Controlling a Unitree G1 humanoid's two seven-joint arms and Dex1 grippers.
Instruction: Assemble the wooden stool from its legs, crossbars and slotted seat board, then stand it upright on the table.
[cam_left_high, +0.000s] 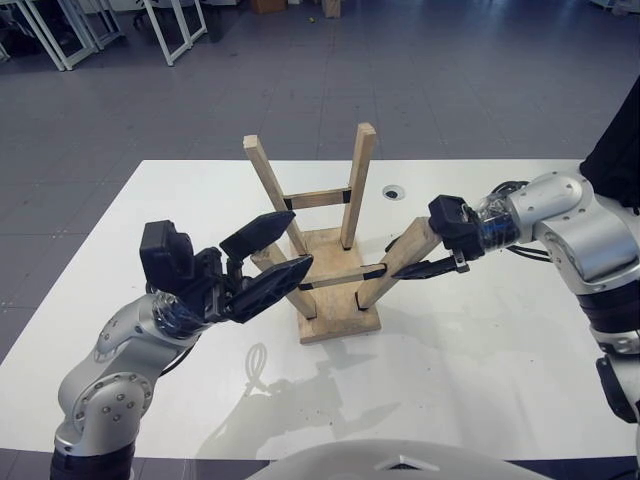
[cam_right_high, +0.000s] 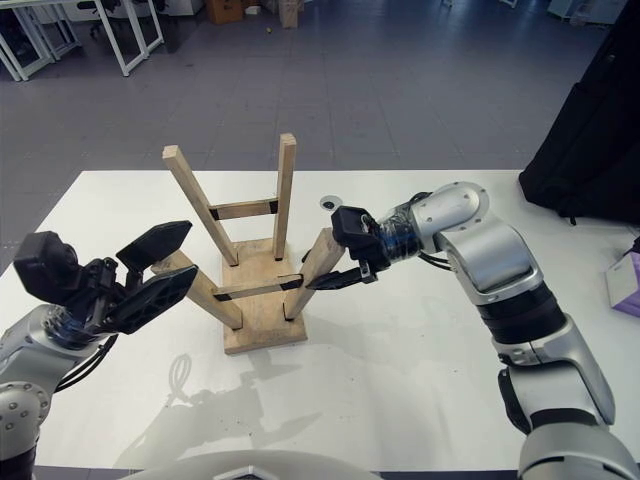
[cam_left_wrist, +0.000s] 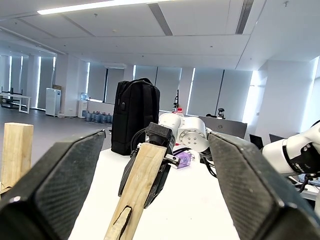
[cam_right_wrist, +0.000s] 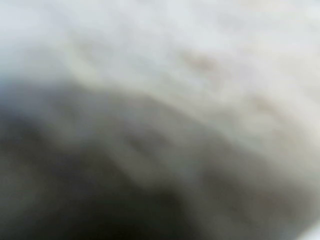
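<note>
Currently, stool (cam_left_high: 325, 250): upside down around the middle of the tabletop, somewhat nearer the far edge.
Seat board (cam_left_high: 345, 322): flat on the white table (cam_left_high: 480, 400), carrying four splayed legs that point up.
Crossbars: one (cam_left_high: 317, 198) joins the two far legs; another (cam_left_high: 340, 278) joins the two near legs.
Right gripper (cam_left_high: 415, 255): clenched on the upper end of the near right leg (cam_left_high: 395, 268), one dark finger under the wood.
Left gripper (cam_right_high: 193, 248): fingers spread wide, released, above the near left leg (cam_right_high: 215, 298), with nothing between them.
Hole (cam_left_high: 392, 191): small round opening in the tabletop, just beyond the stool towards the far edge.
Backpack (cam_right_high: 590, 130): black, at the far right corner.
</note>
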